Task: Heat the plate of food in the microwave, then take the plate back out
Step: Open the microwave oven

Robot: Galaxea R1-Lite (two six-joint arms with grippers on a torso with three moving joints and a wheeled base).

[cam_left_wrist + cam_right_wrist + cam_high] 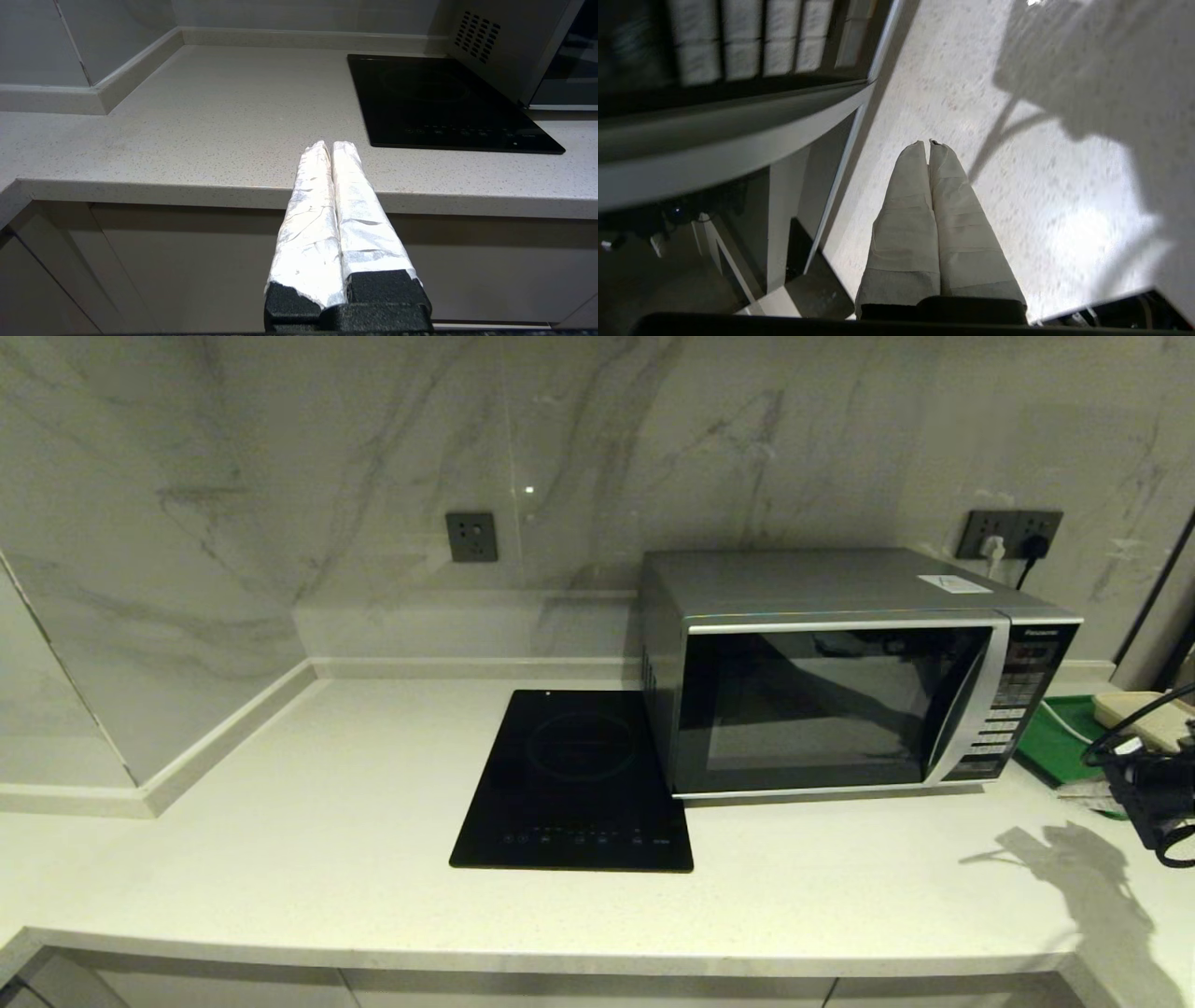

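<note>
The silver-grey boxy microwave [840,672] stands on the pale speckled stone counter [280,821], at the right and toward the far wall, its dark glass door [822,709] fully closed and its curved silver handle [976,700] just left of the button panel [1013,709]. A flat black induction cooktop [579,784] lies just beside it on the left.

The lavender plate of food does not show in any view. It may be behind the closed door, but the glass gives only reflections, so I cannot tell.

The right gripper [928,144] hangs over the counter near the microwave's right front corner, close to the handle and buttons. Its two white-wrapped fingers [906,210] are pressed together with nothing between them. In the head view only the arm's black wrist and cables [1153,784] show at the right edge, in front of a green rectangular tray [1055,737].

The left gripper [331,147] is parked above and in front of the counter's near edge, fingers likewise pressed together and empty.

The next step is probably opening the door. With closed fingers, hooking the curved handle is awkward: they could slip off its smooth face, or brush a button on the panel just beside it. A hard sideways pull might also drag the whole microwave across the smooth counter. The trailing cables could snag on the tray behind the wrist.
</note>
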